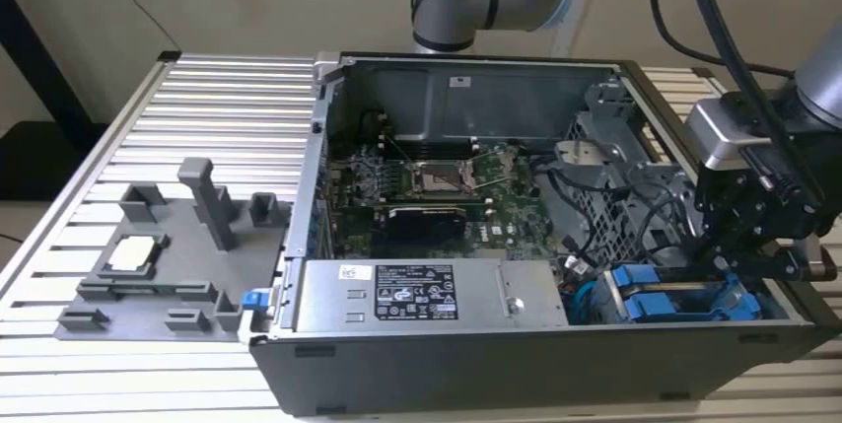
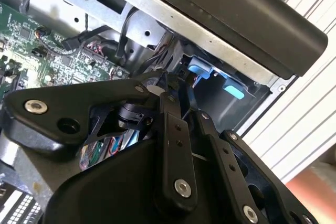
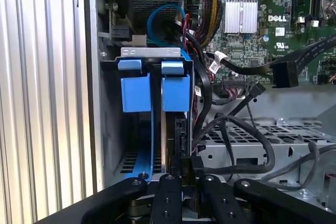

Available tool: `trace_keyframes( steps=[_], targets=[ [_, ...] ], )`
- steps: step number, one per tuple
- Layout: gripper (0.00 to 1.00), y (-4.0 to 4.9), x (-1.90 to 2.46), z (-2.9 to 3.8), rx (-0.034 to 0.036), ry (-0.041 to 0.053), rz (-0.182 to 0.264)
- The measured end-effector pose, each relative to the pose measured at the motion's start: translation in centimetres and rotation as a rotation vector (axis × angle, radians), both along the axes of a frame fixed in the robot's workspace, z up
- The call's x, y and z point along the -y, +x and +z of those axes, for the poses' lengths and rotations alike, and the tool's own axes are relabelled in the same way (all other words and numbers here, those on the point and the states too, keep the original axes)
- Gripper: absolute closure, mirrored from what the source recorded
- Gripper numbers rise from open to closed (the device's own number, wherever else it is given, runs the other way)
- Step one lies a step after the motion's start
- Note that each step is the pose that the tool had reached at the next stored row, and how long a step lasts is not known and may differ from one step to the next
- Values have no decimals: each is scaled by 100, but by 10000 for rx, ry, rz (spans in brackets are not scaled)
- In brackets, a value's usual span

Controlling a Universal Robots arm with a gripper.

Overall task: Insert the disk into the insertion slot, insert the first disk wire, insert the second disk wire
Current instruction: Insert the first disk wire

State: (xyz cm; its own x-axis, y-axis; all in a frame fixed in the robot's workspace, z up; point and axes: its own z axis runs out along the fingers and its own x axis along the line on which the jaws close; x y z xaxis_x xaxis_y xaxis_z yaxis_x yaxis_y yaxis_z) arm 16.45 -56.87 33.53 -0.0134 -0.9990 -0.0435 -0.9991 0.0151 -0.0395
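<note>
Disk: blue-framed, seated in the insertion slot. Second blue carrier: just beside it in the slot's cage. Gripper: at the slot's mouth, lined up with the disk's edge, depth unclear. Black cables: beside the slot.

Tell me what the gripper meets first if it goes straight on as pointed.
Most likely the dark edge of the disk, in the blue carrier nearer the motherboard; the gripper lines up with it, though depth is unclear.
</note>
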Motion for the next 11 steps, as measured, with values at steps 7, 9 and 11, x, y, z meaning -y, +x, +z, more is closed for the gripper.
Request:
trace_keyframes(
  steps=[7,9,11],
  targets=[
    [81,0,0,-2,0,2,-1],
    [81,0,0,-3,1,-3,-1],
    [81,-1,-1,-12,4,-8,-1]
  ],
)
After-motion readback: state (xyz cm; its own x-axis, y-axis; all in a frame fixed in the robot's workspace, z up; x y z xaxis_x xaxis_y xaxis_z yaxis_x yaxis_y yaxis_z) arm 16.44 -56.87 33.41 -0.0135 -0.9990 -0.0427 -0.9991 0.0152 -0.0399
